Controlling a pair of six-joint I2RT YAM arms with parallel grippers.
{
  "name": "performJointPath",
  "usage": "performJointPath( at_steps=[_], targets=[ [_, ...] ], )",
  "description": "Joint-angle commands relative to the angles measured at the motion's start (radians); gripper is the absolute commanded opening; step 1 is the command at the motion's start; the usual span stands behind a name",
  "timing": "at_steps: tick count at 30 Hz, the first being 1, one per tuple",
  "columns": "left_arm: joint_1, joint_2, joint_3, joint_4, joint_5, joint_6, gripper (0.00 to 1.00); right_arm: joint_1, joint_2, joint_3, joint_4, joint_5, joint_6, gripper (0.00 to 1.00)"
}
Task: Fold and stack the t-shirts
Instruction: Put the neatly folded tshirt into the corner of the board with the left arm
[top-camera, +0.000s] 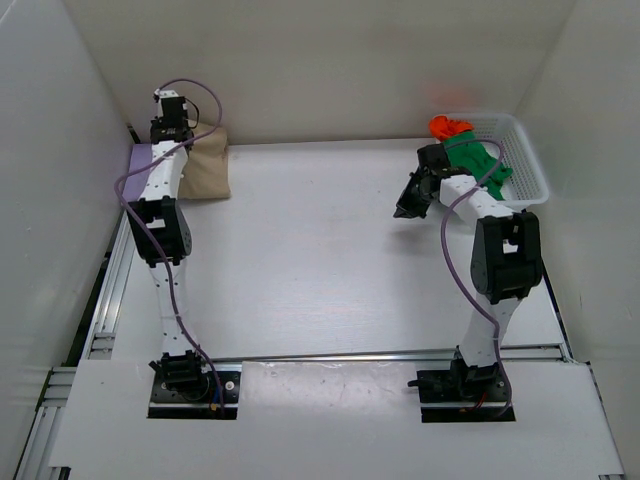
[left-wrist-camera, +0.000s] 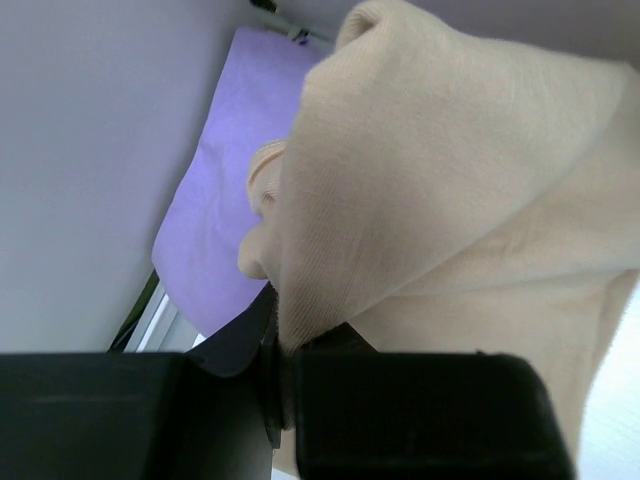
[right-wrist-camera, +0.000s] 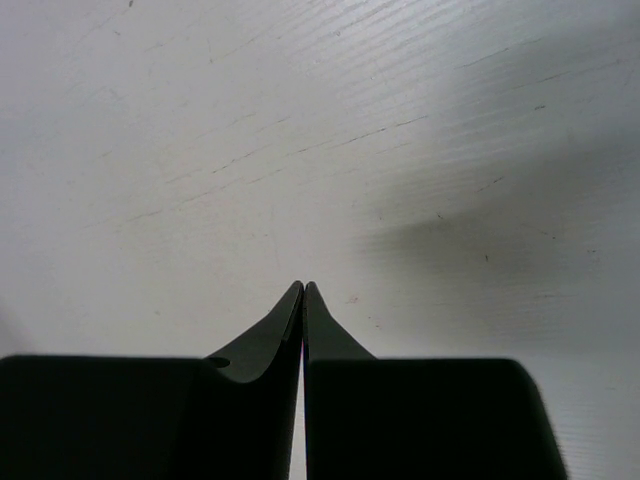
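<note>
Left gripper (left-wrist-camera: 285, 345) is pinched shut on a fold of the beige t-shirt (top-camera: 205, 170), which sits at the far-left corner partly over the flat lilac t-shirt (left-wrist-camera: 225, 170); right gripper (right-wrist-camera: 303, 292) is closed and empty, hovering over the bare table (top-camera: 320, 270) just beside the basket (top-camera: 528, 170). Looks about halfway: two shirts are at the stack spot, beige not yet released, while the green t-shirt (top-camera: 478, 160) and orange-red t-shirt (top-camera: 448, 127) lie crumpled in the basket, unfolded. The left wall crowds the stack corner, and the basket rim is in the way of the next pickup.
</note>
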Motion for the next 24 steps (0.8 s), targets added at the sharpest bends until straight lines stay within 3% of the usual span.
performJointPath(
  at_steps=[1, 9, 16, 17, 18, 20, 21, 24],
  targets=[
    [-0.004, -0.128, 0.073, 0.033, 0.002, -0.001, 0.11, -0.002, 0.005, 0.044, -0.022, -0.012, -0.027, 0.03],
    [0.016, -0.117, 0.084, 0.042, -0.007, -0.001, 0.11, -0.002, 0.014, 0.044, -0.022, -0.012, -0.027, 0.03],
    [0.045, -0.002, 0.127, 0.068, -0.088, -0.001, 0.12, -0.002, 0.023, 0.054, -0.031, -0.021, -0.036, 0.03],
    [0.057, 0.019, 0.139, 0.081, -0.108, -0.001, 0.21, -0.002, 0.023, 0.054, -0.04, -0.021, -0.036, 0.03],
    [0.057, 0.039, 0.15, 0.098, -0.147, -0.001, 0.39, -0.002, 0.023, 0.065, -0.04, -0.021, -0.036, 0.03],
    [0.08, 0.099, 0.15, 0.198, -0.197, -0.001, 0.52, -0.002, 0.034, 0.076, -0.049, -0.032, -0.045, 0.03],
    [0.08, 0.12, 0.15, 0.225, -0.223, -0.001, 0.65, -0.002, 0.034, 0.089, -0.06, -0.032, -0.045, 0.03],
    [0.108, 0.189, 0.159, 0.271, -0.31, -0.001, 0.67, -0.002, 0.043, 0.113, -0.06, -0.041, -0.055, 0.03]
  ],
)
